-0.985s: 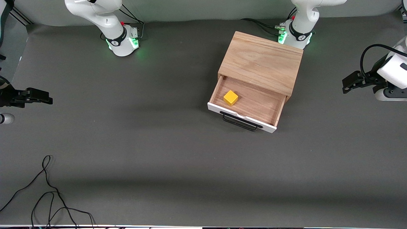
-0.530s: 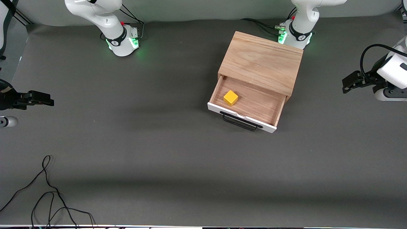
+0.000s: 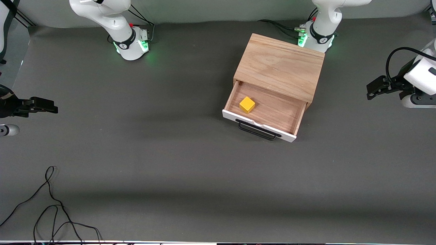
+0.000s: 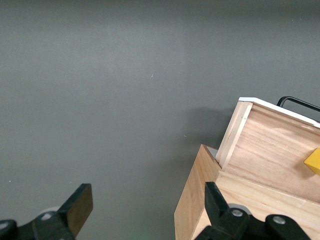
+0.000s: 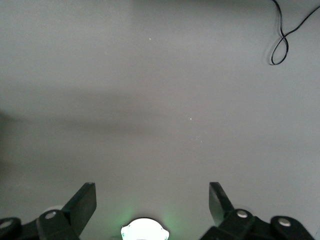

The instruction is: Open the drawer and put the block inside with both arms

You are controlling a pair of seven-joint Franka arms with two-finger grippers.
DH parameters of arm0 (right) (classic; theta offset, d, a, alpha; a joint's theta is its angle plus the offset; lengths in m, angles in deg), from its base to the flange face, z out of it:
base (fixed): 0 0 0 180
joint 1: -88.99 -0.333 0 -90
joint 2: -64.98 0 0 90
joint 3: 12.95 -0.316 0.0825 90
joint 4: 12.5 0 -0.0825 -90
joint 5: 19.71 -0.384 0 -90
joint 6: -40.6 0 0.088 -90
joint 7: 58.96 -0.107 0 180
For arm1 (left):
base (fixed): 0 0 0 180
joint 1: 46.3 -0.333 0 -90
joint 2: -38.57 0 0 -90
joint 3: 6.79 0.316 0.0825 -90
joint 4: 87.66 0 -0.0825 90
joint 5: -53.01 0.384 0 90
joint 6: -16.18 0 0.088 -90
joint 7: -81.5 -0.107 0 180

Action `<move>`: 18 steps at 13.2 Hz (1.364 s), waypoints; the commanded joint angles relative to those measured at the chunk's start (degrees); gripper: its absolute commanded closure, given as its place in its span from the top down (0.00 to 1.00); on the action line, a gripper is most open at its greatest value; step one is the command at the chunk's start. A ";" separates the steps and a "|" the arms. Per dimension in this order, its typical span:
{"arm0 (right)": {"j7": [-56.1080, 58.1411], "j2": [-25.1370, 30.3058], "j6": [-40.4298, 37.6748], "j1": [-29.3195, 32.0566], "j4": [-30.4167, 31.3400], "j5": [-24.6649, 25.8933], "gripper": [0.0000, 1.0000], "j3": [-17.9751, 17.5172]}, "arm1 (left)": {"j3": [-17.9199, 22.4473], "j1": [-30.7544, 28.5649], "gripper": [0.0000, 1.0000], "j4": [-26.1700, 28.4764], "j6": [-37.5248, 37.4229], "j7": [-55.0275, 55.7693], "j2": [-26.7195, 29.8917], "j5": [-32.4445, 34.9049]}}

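The light oak cabinet stands near the left arm's base. Its drawer is pulled open toward the front camera, showing the white front panel and the black wire handle. The yellow block lies inside the drawer, in the corner toward the right arm's end. My left gripper is open and empty over the table at the left arm's end, apart from the cabinet. The left wrist view shows the left gripper, the cabinet, the drawer and the block. My right gripper is open and empty over the table at the right arm's end.
A loose black cable lies on the grey table near the front camera at the right arm's end; it also shows in the right wrist view. The right arm's green-lit base shows between the right gripper's fingers.
The right gripper has shifted very slightly at the table's edge. The drawer, the block and the left gripper have not moved.
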State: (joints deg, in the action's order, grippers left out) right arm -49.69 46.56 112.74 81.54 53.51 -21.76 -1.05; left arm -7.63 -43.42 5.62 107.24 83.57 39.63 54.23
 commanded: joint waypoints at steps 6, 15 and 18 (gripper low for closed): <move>0.40 0.49 -0.07 -0.64 0.17 0.21 1.00 -0.03 | 0.49 0.55 1.00 -0.38 -1.07 -0.75 0.43 -0.07; -0.31 15.42 13.38 3.57 22.05 0.20 1.00 -4.86 | 0.58 0.37 1.00 -0.38 -0.89 -0.84 0.35 -0.16; -0.31 17.89 15.66 3.76 23.81 0.38 1.00 -5.13 | 0.58 0.55 1.00 -0.47 -0.89 -0.75 0.26 -0.07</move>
State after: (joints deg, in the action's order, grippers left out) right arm -49.70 61.01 125.77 84.42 73.66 -21.76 -4.90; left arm -7.45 -43.44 5.59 107.10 83.55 39.63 54.23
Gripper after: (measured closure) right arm 0.000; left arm 0.000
